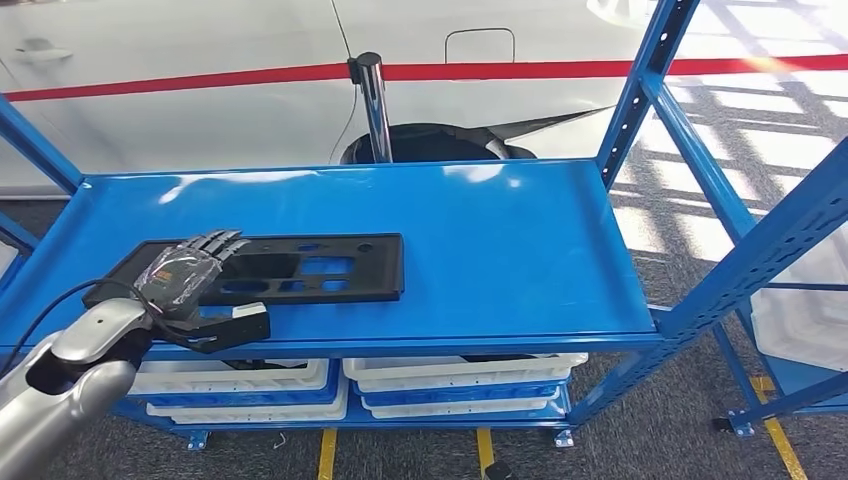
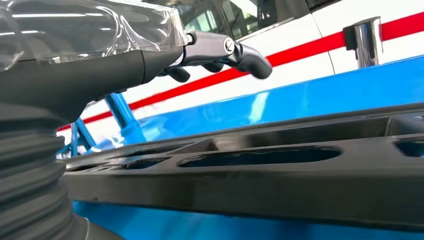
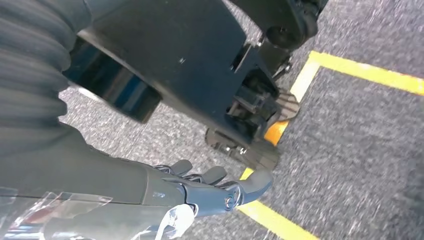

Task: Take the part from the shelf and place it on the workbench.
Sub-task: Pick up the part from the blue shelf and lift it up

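Part (image 1: pixel 290 268) flat on shelf (image 1: pixel 500 240) left side; left hand (image 1: pixel 190 275) apparently resting on it.

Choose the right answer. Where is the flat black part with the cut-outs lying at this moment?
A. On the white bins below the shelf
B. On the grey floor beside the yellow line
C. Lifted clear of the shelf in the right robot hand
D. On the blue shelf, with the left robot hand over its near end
D: the black part lies flat on the blue shelf, and the left robot hand reaches over its near end.
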Controlling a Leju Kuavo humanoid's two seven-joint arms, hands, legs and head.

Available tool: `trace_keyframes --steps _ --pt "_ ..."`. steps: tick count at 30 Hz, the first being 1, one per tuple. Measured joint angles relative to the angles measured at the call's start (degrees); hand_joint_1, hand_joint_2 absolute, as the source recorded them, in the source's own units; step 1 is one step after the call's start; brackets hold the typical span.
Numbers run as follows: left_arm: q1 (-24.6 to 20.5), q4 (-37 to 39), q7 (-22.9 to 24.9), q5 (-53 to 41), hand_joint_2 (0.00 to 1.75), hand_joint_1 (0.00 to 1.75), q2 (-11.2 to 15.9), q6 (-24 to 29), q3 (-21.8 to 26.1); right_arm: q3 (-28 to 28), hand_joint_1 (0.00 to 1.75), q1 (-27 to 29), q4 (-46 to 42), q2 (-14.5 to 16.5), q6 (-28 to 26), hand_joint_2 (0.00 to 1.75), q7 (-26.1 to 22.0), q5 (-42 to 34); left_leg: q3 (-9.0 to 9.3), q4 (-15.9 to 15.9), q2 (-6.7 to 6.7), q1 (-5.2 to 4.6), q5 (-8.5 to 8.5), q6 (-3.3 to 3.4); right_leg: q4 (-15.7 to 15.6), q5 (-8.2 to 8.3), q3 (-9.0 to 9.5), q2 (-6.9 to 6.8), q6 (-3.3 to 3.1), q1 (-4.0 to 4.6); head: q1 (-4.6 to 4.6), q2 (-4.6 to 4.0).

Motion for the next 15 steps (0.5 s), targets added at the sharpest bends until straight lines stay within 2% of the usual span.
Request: trace_keyframes --steps 2,5,6,7,8,10,11,13,15 --pt "0.38 0.22 -0.58 -0.89 1.75 0.00 0.44 0.90 0.60 -0.01 0.00 0.02 0.00 -0.08 -0.09 1.75 -0.03 -0.01 -1.40 3.13 0.06 0.25 -2.02 -0.63 -0.14 0.17 0.01 -0.02 -0.55 -0.24 -0.10 0.00" --pt "1.04 0.95 -1.42 -1.89 1.75 0.00 0.73 2.08 1.07 0.00 0.00 0.18 0.00 -0.22 -0.19 1.75 -0.07 -0.02 -6.70 14.64 0.12 0.63 -7.04 -1.59 -0.13 0.17 -0.02 -0.02 -0.82 -0.24 -0.20 0.00" --pt "1.36 1.30 -1.64 -2.09 1.75 0.00 0.73 2.30 1.08 0.01 0.00 0.26 0.00 -0.26 -0.24 1.75 -0.08 -0.04 -7.91 17.03 0.12 0.75 -7.52 -1.76 -0.13 0.17 -0.02 -0.02 -0.82 -0.24 -0.21 0.00" --pt "1.62 1.75 -1.88 -2.23 1.75 0.20 0.72 2.48 1.09 0.03 0.00 0.33 0.00 -0.29 -0.29 1.75 -0.13 -0.06 -8.07 17.12 0.12 0.85 -6.91 -1.84 -0.13 0.17 -0.02 -0.01 -0.81 -0.24 -0.21 0.00" --pt "1.77 2.24 -2.13 -2.30 1.75 0.62 0.73 2.64 1.19 0.04 0.00 0.39 0.00 -0.32 -0.37 1.75 -0.19 -0.09 -7.03 14.65 0.13 0.94 -5.31 -1.85 -0.12 0.17 0.00 0.01 -0.80 -0.24 -0.22 0.00" --pt "1.79 3.24 -2.67 -2.23 1.75 1.48 0.74 3.11 1.65 0.07 0.00 0.45 0.00 -0.40 -0.51 1.75 -0.38 -0.17 -3.20 6.32 0.18 0.95 -1.73 -1.67 -0.11 0.17 0.02 0.02 -0.71 -0.18 -0.22 0.00" --pt "1.79 3.68 -2.98 -2.16 1.75 1.72 0.74 3.37 1.94 0.07 0.00 0.47 0.00 -0.46 -0.59 1.75 -0.46 -0.23 -1.52 2.82 0.19 0.80 -0.57 -1.45 -0.10 0.18 0.00 0.04 -0.54 -0.10 -0.21 0.00" --pt "1.93 4.54 -3.65 -2.08 1.75 1.75 0.73 3.82 2.36 0.07 0.00 0.61 0.00 -0.64 -0.69 1.75 -0.58 -0.38 -0.11 -0.13 0.20 0.38 -0.01 -0.92 -0.15 0.23 -0.06 0.05 0.02 0.01 -0.20 0.00" --pt "2.21 5.16 -4.09 -2.08 1.75 1.75 0.73 4.12 2.52 0.07 0.00 0.78 0.00 -0.80 -0.77 1.75 -0.63 -0.53 -0.04 -0.26 0.20 0.29 0.25 -0.29 -0.21 0.22 -0.05 0.03 0.64 -0.11 -0.20 0.00"
